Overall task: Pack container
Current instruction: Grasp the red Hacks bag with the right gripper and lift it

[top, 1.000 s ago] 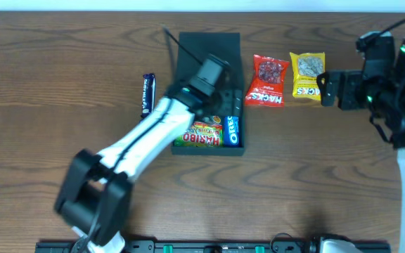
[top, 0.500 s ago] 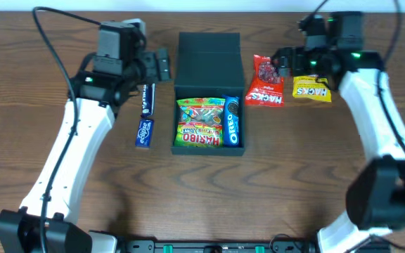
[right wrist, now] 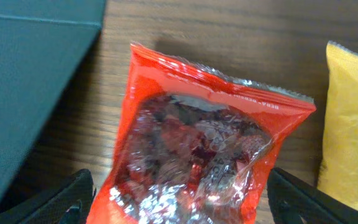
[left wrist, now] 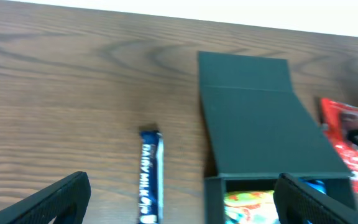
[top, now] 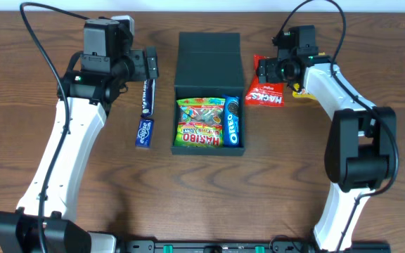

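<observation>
The dark teal container (top: 209, 56) stands open at mid table, lid flap laid back. It holds a Haribo packet (top: 199, 126) and an Oreo pack (top: 233, 123). My left gripper (top: 150, 65) is open and empty, above the far end of a blue chocolate bar (top: 146, 105) lying left of the container. In the left wrist view the gripper (left wrist: 182, 205) spans the bar (left wrist: 151, 177) and the container's left wall (left wrist: 260, 124). My right gripper (top: 266, 70) is open over a red snack packet (top: 267, 93). Its fingers (right wrist: 188, 205) straddle the packet (right wrist: 197, 143).
A yellow snack packet (right wrist: 350, 130) lies just right of the red one, mostly hidden under my right arm in the overhead view (top: 301, 90). The container's lid (right wrist: 30, 81) is close on the red packet's left. The table's far edge (left wrist: 166, 9) runs behind everything.
My left arm swung out of the container to the left and now hovers over the blue bar. My right arm moved left from the yellow packet to over the red packet.
</observation>
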You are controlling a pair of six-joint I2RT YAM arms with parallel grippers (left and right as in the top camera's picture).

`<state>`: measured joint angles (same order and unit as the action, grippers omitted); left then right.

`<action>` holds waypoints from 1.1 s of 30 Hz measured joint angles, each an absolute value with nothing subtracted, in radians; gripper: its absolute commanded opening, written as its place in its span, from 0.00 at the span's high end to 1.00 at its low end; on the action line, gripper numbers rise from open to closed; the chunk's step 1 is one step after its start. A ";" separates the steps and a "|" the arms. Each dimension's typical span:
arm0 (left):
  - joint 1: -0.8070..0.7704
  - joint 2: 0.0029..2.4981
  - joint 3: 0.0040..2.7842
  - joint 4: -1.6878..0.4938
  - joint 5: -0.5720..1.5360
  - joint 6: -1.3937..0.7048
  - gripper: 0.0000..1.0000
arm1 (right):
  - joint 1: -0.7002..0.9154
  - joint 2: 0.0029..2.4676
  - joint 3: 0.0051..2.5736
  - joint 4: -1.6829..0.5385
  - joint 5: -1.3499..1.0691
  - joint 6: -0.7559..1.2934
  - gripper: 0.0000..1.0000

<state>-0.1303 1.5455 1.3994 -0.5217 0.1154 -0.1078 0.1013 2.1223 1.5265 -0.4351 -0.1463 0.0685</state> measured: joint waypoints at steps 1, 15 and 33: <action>-0.125 1.546 1.399 -0.519 0.102 -0.098 0.05 | 0.101 2.129 1.526 -0.433 -0.144 0.074 0.19; 0.081 1.546 1.399 -0.443 0.086 -0.021 0.05 | 0.157 2.143 1.526 -0.403 -0.129 0.126 0.41; 0.111 1.545 1.399 -0.408 0.128 -0.021 0.05 | 0.170 2.155 1.568 -0.468 -0.100 0.162 0.99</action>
<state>0.1108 1.5452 1.3994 -0.4084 0.1276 -0.0208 0.1696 2.1551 1.5677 -0.4683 -0.0998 0.1623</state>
